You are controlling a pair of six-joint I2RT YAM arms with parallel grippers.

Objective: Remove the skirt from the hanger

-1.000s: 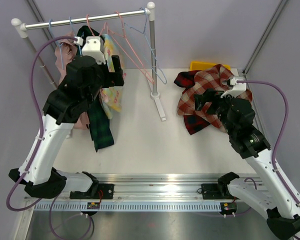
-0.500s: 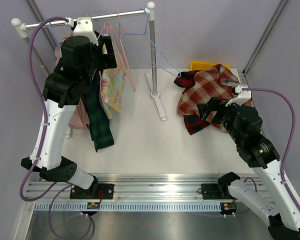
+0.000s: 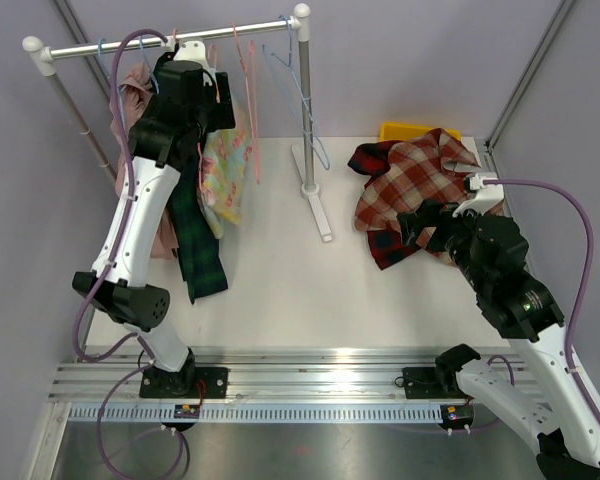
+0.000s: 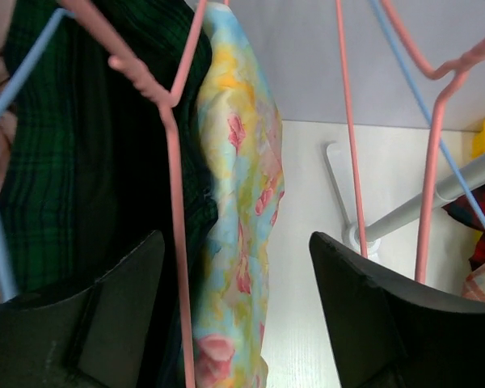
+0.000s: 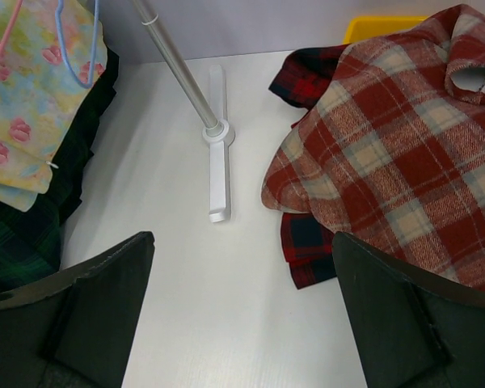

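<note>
A floral skirt [image 3: 226,170] in yellow, blue and pink hangs from a pink wire hanger [image 4: 175,202] on the rack rail [image 3: 100,45]. My left gripper [image 3: 218,108] is raised just under the rail. In the left wrist view the left gripper [image 4: 236,246] is open, and the floral skirt [image 4: 242,178] and the pink hanger's wire run down between its fingers, close to the left one. I cannot see either finger touching them. My right gripper [image 3: 420,222] is open over the edge of the red plaid pile, holding nothing.
A dark green plaid garment [image 3: 198,250] and a pink one [image 3: 140,85] hang left of the floral skirt. Empty pink and blue hangers [image 3: 298,80] hang near the rack post [image 3: 305,110]. A red plaid pile [image 3: 420,175] and a yellow object [image 3: 405,130] lie at the right.
My left arm has moved its gripper in and slightly down among the hangers, and its jaws have narrowed a little. The empty hangers have swung. My right gripper has drawn back slightly.
</note>
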